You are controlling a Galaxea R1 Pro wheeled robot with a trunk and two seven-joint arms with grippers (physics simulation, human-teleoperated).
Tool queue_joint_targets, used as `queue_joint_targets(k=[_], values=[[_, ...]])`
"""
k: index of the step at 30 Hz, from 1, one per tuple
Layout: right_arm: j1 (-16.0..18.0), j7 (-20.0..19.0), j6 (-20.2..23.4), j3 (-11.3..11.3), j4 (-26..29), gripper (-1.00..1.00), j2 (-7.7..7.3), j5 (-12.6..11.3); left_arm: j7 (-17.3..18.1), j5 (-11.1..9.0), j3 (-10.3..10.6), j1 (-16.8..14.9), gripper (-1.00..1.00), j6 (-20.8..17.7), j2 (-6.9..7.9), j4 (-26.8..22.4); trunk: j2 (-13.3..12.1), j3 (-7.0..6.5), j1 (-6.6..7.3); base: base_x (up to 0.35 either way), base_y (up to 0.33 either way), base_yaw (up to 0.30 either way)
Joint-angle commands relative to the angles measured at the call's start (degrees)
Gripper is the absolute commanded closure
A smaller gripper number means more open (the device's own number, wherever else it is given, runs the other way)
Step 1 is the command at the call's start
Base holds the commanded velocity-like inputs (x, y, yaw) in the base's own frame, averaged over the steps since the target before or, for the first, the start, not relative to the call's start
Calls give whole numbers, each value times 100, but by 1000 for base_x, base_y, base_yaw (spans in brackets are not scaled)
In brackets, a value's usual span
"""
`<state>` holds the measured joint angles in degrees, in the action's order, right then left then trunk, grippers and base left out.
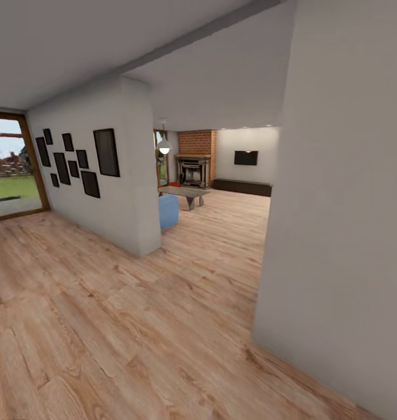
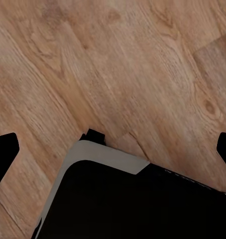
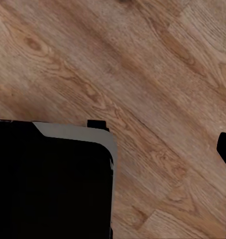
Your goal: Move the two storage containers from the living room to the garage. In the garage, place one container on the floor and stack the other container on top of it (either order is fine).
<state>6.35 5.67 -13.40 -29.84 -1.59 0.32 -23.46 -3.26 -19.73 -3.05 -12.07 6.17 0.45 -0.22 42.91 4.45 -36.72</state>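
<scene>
Through the opening ahead in the head view lies the living room, with its dark fireplace (image 1: 192, 170) under a red brick chimney (image 1: 196, 142). A small orange-red patch (image 1: 174, 184) shows beside the low table (image 1: 184, 191); it is too small to tell whether it is one of the storage containers. The garage and its floor are out of view. My left gripper (image 2: 114, 149) hangs open over light wood planks, its dark fingertips (image 2: 4, 152) at both picture edges, nothing between them. One fingertip (image 3: 225, 148) of the right gripper shows far out to the side, over the same planks.
A white wall stub (image 1: 125, 175) with several black frames stands ahead on the left, a blue seat (image 1: 168, 211) behind it. A pale wall (image 1: 338, 233) closes in on the right. A glass door (image 1: 11, 169) is far left. My black base (image 2: 128, 204) shows below both wrists.
</scene>
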Motion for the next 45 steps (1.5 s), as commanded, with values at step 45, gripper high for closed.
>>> queue_joint_targets(k=[45], values=[[7,-29,-31,-130,-17,-100,3,-11,-8,0,-29,-6,-100,24,-8,5,6,9,-4,322,0,207]])
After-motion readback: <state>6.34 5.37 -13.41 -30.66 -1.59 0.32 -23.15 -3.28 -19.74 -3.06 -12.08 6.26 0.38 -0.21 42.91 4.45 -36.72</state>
